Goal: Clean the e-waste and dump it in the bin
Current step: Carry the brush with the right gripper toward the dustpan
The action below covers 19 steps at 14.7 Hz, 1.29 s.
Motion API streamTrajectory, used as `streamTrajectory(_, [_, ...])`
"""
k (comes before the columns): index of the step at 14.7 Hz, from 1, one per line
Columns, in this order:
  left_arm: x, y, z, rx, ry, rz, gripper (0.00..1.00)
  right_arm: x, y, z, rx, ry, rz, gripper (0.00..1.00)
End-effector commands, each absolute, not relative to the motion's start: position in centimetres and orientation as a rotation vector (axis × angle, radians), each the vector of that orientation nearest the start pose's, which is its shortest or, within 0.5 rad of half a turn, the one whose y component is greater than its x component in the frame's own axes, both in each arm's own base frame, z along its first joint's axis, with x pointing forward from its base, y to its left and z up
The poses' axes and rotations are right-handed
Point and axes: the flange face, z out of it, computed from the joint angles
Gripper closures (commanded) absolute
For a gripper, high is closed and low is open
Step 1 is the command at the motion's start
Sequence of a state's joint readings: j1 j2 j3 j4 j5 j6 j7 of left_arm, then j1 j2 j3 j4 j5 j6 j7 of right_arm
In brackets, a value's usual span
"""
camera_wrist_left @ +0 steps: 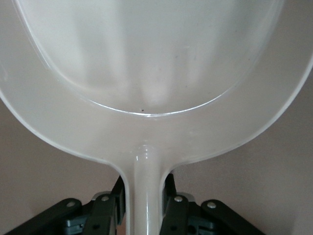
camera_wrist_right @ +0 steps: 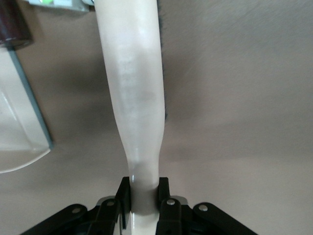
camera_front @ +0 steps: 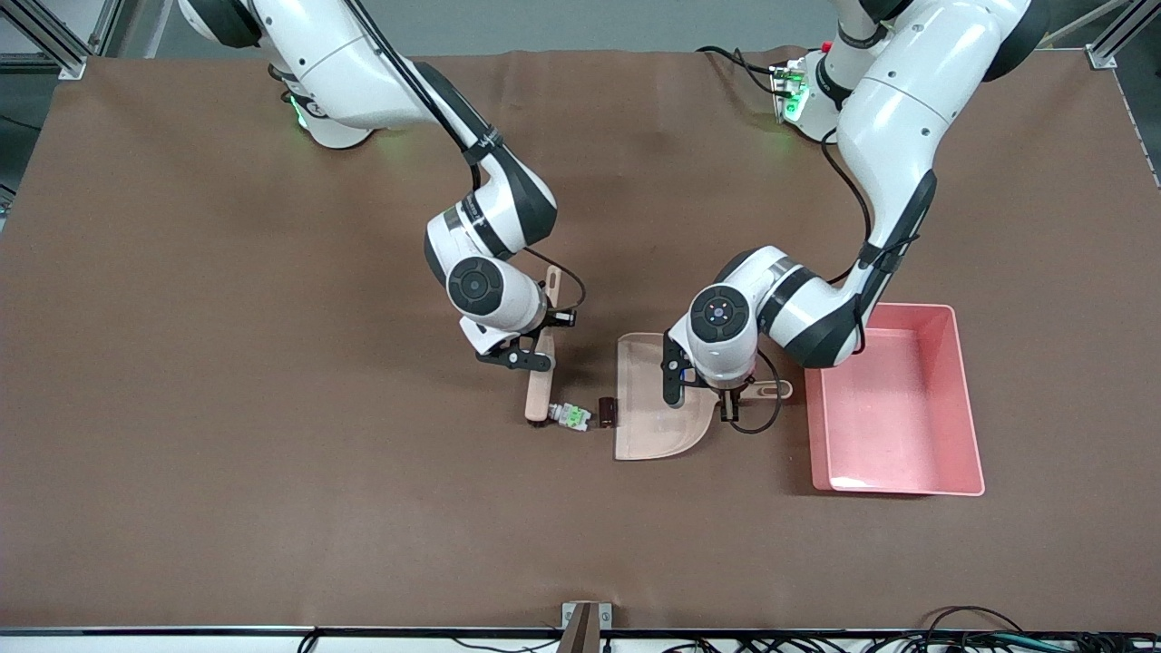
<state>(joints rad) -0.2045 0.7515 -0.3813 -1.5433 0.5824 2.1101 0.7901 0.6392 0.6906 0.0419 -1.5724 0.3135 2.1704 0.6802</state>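
The shallow rectangular pink plastic tub point(camera_front: 961, 408) — the bin — sits toward the left arm's end of the table, w/ its lower rim nearest the front camera of all the items.

Next, the beige plastic dustpan point(camera_front: 648, 431) lies flat on the brown table cover point(camera_front: 227, 453), beside the bin on the side toward the right arm's end, a strip of bare cover between them. Its open flat edge faces the right arm's end; its thin handle point(camera_front: 771, 390) points at the bin.

Just beside that open edge — the e-waste. The small dark maroon-black block point(camera_front: 607, 412) is touching or nearly touching the pan's lip; can't tell which. The tiny white-and-bright-green component point(camera_front: 574, 415) lies beside the block, toward the right arm's end, close to the brush tip.

The beige brush w/ a long handle point(camera_front: 541, 376) stands tilted, its dark bristle tip point(camera_front: 535, 421) down at the cover next to the green part.

Left gripper point(camera_front: 728, 406) is over the dustpan's handle, fingers point(camera_wrist_left: 172, 208) pressed onto it, one each side, pinching it near where it meets the pan.

Right gripper point(camera_front: 544, 349) is over the brush, fingers point(camera_wrist_right: 163, 203) clamped on the handle's narrow neck, approx. midway along the handle.
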Motion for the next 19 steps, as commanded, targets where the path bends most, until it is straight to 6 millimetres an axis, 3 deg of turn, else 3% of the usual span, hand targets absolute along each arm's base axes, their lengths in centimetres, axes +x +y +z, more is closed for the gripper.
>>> streamTrajectory(1, [61.7, -33.2, 21.9, -2.017, 2.129, 0.194, 0.78, 52.9, 47.5, 22.7, -2.929, 0.343, 0.350, 1.00])
streamTrajectory(9, [61.7, -33.2, 21.9, -2.019, 2.127, 0.193, 0.78, 51.4, 54.5, 22.8, -2.874, 0.410, 0.278, 1.00])
streamTrajectory(19, [61.8, -33.1, 22.2, -2.014, 2.123, 0.188, 0.78, 50.5, 58.5, 26.7, -2.786, 0.464, 0.271, 1.00])
